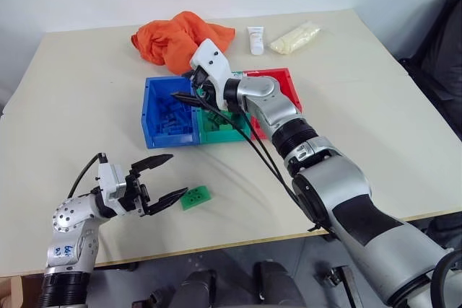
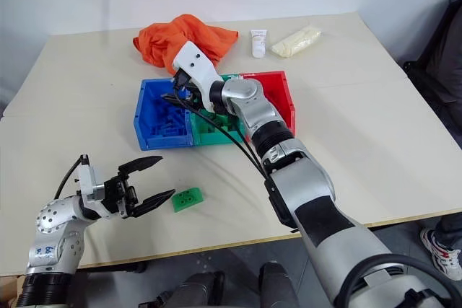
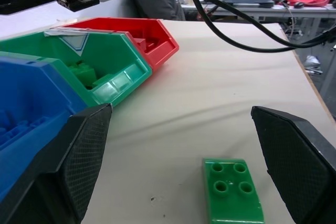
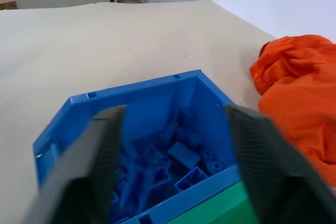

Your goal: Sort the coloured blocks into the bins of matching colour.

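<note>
Sorting nearly done: one block left on the bench.

Blue plastic bin [image 1: 153,117] holds a heap of blue studded bricks [image 4: 181,163]; right claw [image 4: 170,171] hangs released above it. Green sloped brick [image 1: 195,197] lies at the spread, empty left claw's [image 1: 162,181] three o'clock.

Orange cloth [image 1: 180,37], white tube [image 1: 255,40] and pale packet [image 1: 294,37] on table [image 1: 79,99].

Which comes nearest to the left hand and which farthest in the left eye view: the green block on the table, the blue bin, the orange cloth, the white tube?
1. Green block: on the table just beside the open left hand.
2. Blue bin: farther up the table, left end of the bin row.
3. Orange cloth: behind the bins.
4. White tube: far edge, right of the cloth.
</note>
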Available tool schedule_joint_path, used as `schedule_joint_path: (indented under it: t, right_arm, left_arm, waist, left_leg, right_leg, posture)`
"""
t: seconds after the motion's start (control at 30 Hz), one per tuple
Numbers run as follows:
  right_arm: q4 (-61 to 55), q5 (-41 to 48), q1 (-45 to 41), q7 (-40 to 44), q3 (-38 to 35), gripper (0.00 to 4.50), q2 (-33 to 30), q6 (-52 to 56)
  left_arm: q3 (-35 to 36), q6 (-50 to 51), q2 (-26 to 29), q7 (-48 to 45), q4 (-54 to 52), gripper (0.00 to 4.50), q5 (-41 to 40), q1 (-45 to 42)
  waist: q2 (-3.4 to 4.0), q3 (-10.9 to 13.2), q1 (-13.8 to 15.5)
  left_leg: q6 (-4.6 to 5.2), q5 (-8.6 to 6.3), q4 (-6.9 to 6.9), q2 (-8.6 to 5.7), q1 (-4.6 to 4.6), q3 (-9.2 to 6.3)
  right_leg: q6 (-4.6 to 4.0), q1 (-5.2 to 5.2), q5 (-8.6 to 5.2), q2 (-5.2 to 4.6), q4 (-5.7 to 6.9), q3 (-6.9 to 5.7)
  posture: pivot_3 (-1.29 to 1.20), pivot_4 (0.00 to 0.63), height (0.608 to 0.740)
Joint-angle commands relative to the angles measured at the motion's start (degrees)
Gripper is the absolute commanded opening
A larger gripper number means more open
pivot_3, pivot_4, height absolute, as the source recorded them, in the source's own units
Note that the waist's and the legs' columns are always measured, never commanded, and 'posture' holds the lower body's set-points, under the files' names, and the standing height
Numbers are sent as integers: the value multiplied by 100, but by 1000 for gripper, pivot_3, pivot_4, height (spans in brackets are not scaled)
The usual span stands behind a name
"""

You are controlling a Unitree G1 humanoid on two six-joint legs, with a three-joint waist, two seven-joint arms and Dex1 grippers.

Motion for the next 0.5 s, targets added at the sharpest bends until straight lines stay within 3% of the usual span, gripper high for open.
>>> schedule_joint_path:
  t: [0.03, 0.27, 0.5]
  right_arm:
    - [-158, 58, -208, 148, -197, 4472, 2, -290]
    - [-1961, 419, 1005, 2117, -93, 4472, -773, -258]
    - [-4350, 995, 2553, 3256, -115, 4472, -2121, 883]
  left_arm:
    - [14, -102, -21, 40, -146, 4500, 2, 37]
    - [75, -141, -10, 124, -127, 4500, 42, 98]
    - [293, -163, 102, 241, -296, 4500, 18, 507]
  waist:
    - [0, 0, -10]
    - [0, 0, 25]
    - [1, 0, 85]
  left_leg:
    - [0, 0, 0, 0, 0, 0]
    - [0, 0, 4, -1, 0, -10]
    - [3, -3, 11, -1, -3, -5]
  right_leg:
    - [0, 0, 0, 0, 0, 0]
    - [0, 6, 0, -1, -1, -1]
    - [1, 5, 1, -2, -7, 3]
  posture:
    - [0, 150, 740]
    - [0, 150, 740]
    - [0, 150, 740]
